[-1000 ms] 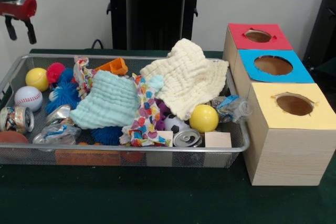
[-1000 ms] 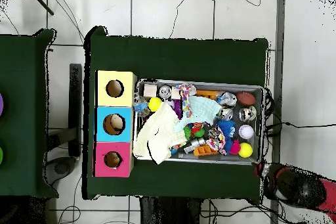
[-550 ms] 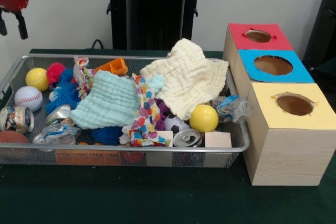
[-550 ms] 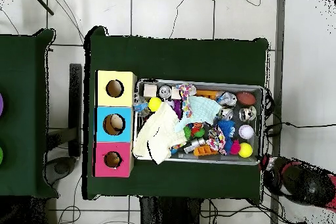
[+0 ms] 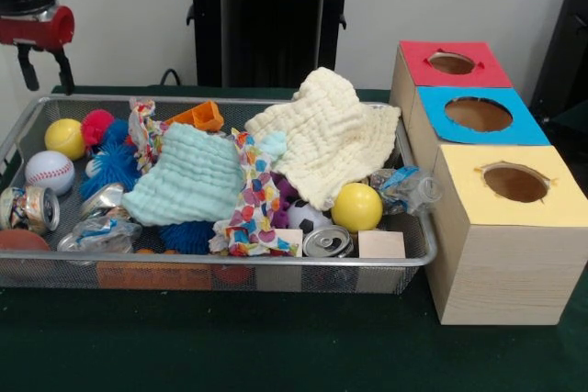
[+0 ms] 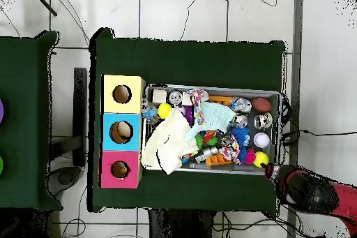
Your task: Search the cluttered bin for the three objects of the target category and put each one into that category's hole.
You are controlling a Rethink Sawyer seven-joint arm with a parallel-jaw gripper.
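1. Gripper (image 5: 42, 67): fingers apart, empty, above the wire bin's (image 5: 230, 261) back corner, by the small yellow ball (image 5: 64, 138).
2. Target category not shown; candidates judged to be balls: baseball (image 5: 49, 171) beside the small yellow ball, larger yellow ball (image 5: 356, 207) at the bin's front edge nearest the yellow box (image 5: 514, 227).
3. Likely light, stiff, smooth, prone to roll; grasp across the widest part.
4. Cream cloth (image 5: 327, 143) and mint cloth (image 5: 186, 174) soft, possibly hiding more.

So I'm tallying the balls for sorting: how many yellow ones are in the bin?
2: one yellow ball at the bin's left end by the baseball, another near the right end. Cloths may hide more.
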